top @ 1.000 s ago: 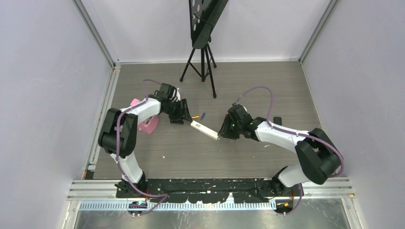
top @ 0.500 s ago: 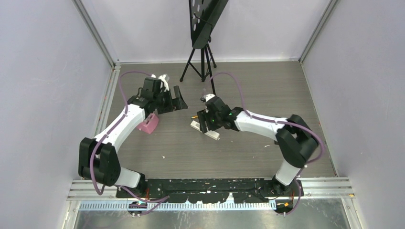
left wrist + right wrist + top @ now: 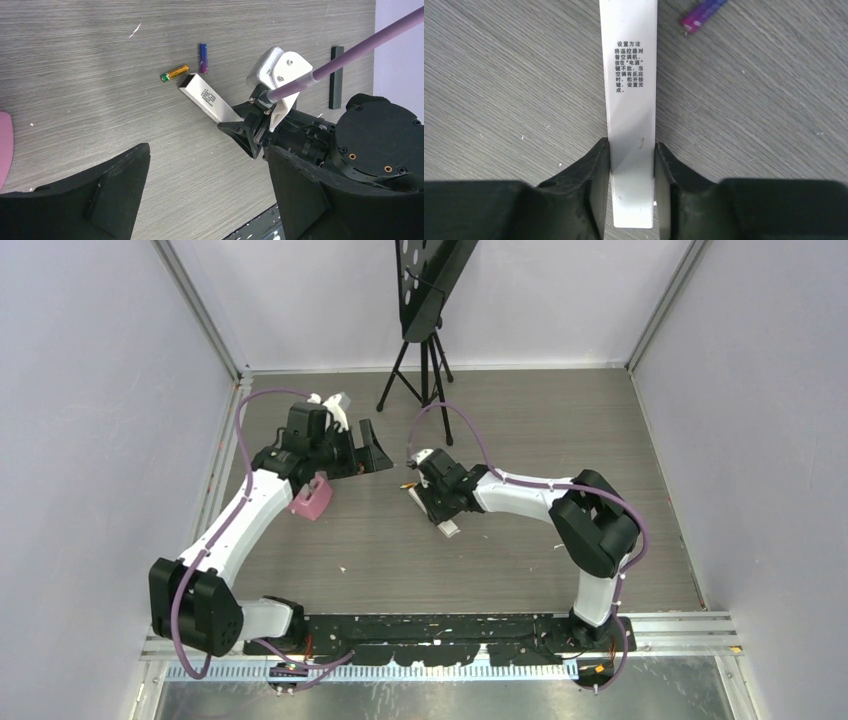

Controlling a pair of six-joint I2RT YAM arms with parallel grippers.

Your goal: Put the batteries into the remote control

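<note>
Remote (image 3: pixel 629 100) lies flat on the table (image 3: pixel 499 75), pinched at its near end by my right gripper (image 3: pixel 630 146). Both fingers press against its white sides, and the printed end reaches forward past my fingertips. A purple battery (image 3: pixel 704 12) lies ahead and to the right of that hand, close to the remote's far end. My left gripper (image 3: pixel 209 150) hangs above the table, fingers spread wide and holding nothing. Ahead of it an orange-yellow battery (image 3: pixel 175 73) lies just beside the remote's far corner, near the purple one.
</note>
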